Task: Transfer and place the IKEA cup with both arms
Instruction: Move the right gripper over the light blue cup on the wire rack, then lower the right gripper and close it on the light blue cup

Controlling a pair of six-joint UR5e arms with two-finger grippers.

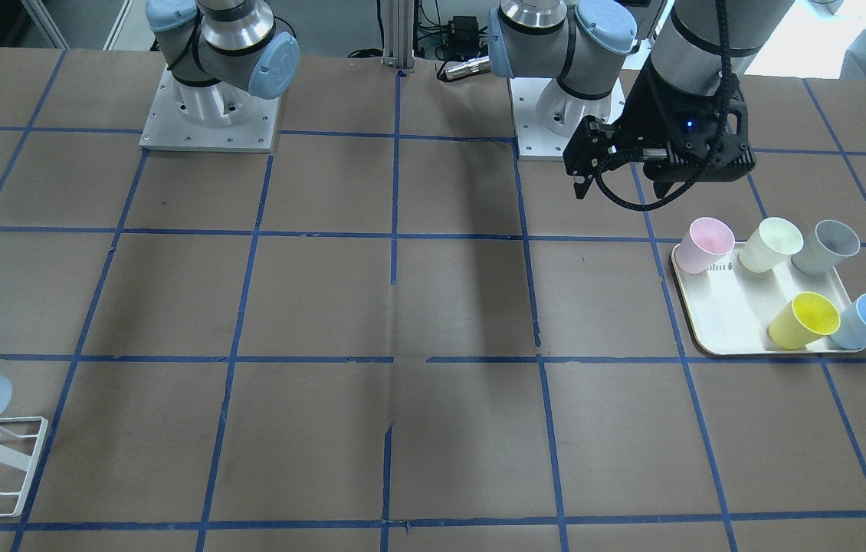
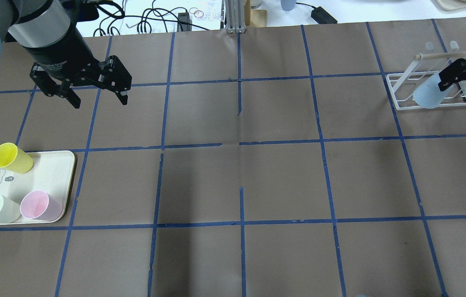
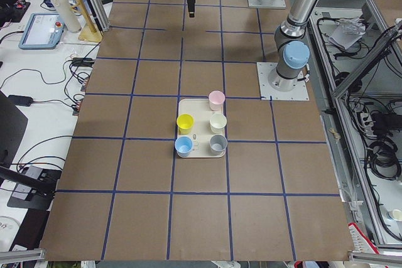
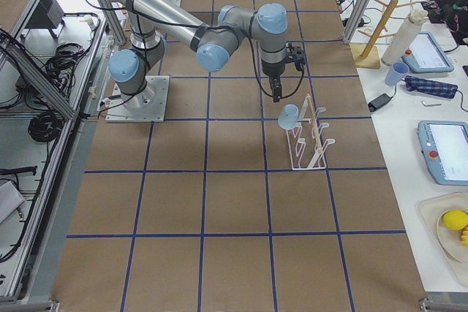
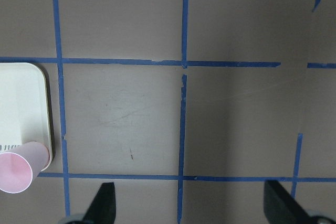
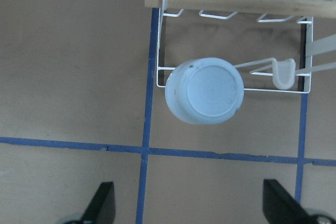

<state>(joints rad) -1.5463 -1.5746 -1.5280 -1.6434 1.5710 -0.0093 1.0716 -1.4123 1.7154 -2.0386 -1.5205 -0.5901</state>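
Right claw (image 6: 190, 205) hangs above the IKEA cup (image 6: 206, 90), fingers spread wide and holding nothing. The cup sits base-up, tilted, on the white wire rack (image 6: 283, 74) at the right end of the worktop (image 2: 282, 181). Well apart, across the worktop, the left claw (image 2: 97, 99) hovers, also wide and empty, beyond the cream tray (image 2: 51, 171) of pastel cups.

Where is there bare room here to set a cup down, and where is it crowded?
Bare: the middle of the table, between the tray and the wire rack; also a tray patch between the yellow cup and the pink cup. Crowded: the rack end holding the IKEA cup, right gripper close by.
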